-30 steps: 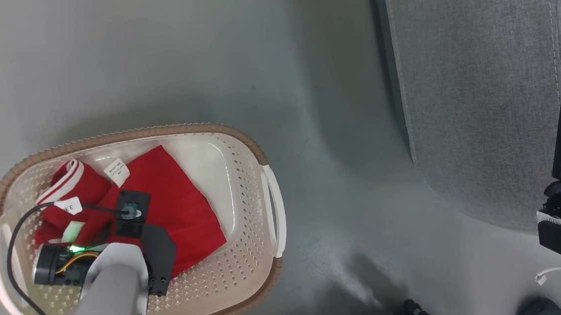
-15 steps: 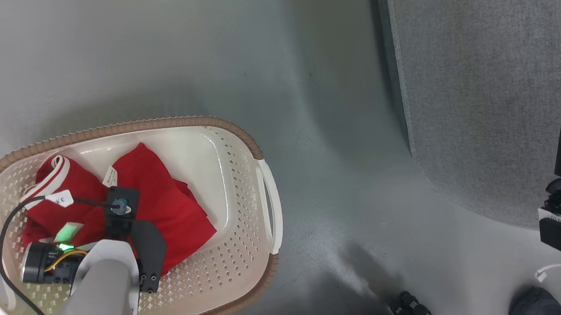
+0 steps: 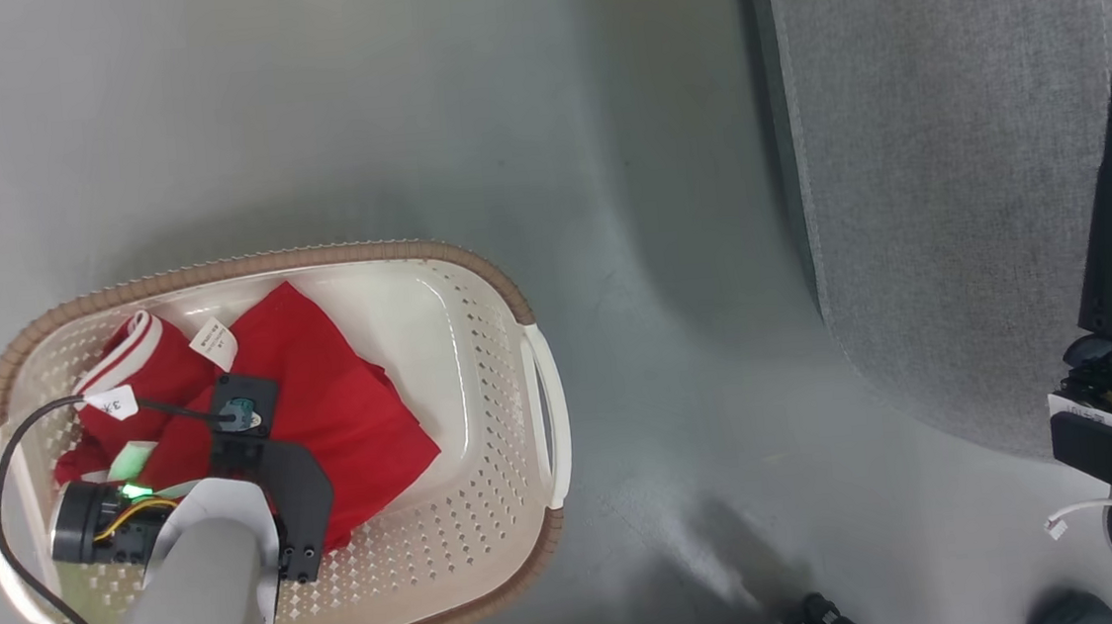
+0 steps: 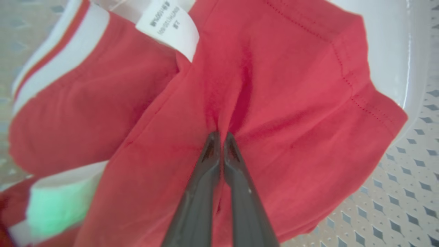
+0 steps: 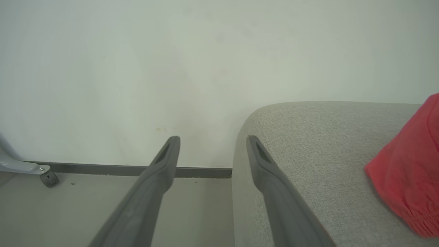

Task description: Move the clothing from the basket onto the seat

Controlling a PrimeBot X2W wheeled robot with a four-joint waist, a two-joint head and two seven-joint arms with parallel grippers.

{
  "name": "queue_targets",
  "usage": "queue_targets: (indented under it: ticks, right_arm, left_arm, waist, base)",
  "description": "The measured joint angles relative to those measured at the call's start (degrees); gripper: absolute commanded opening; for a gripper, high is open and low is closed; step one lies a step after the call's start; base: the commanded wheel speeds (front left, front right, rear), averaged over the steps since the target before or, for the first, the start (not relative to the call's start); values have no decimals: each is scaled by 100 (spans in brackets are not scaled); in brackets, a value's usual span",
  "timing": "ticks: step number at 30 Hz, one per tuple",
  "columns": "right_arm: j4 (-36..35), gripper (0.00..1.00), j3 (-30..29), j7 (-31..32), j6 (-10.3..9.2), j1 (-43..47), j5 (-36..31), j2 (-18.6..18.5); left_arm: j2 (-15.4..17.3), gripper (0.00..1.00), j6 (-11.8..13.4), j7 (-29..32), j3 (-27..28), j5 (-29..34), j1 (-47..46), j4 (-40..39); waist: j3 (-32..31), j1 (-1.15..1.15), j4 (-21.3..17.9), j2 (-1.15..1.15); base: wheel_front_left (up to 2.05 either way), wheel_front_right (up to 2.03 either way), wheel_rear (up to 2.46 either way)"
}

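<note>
Clothing (image 3: pixel 356 417), red with white stripes and tags, lies bunched in the basket (image 3: pixel 489 282) on the floor (image 3: pixel 303 124). You can see your left pincer (image 4: pixel 219 136) pressed together on a fold of it, the fabric puckered at the tips. Your right pincer (image 5: pixel 212 142) stands apart, holding nothing, beside the corner of the seat (image 5: pixel 325 137), where another red garment (image 5: pixel 408 168) rests.
</note>
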Motion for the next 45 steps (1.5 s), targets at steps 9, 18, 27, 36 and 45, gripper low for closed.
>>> queue_targets:
  ticks: [9,18,27,36,45]
  right_arm:
    - [436,100,-27,-44,33,-85,-1,-51]
    - [887,100,-108,-91,51,-67,-1,-141]
    - [1276,100,-151,-92,52,249,1,-165]
    - [1560,100,-165,-91,93,578,11,-191]
    - [1848,100,-52,-82,109,862,22,-189]
  left_arm:
    - [-142,0,-271,-491,34,-102,14,65]
    - [-299,0,-528,-960,141,-211,46,81]
    - [-468,0,-667,-1403,148,-436,375,68]
    - [-487,0,-621,-1868,178,-626,805,-153]
    - [-475,0,-560,-2035,-14,-1265,1382,-1016]
  waist:
    - [-368,0,159,0]
    - [-915,0,404,0]
    - [-1594,0,653,0]
    - [-2314,-1,876,0]
    - [-3006,-1,1061,-1]
  base:
    - [0,0,0]
    - [0,0,0]
    - [0,0,0]
    - [0,0,0]
    - [0,0,0]
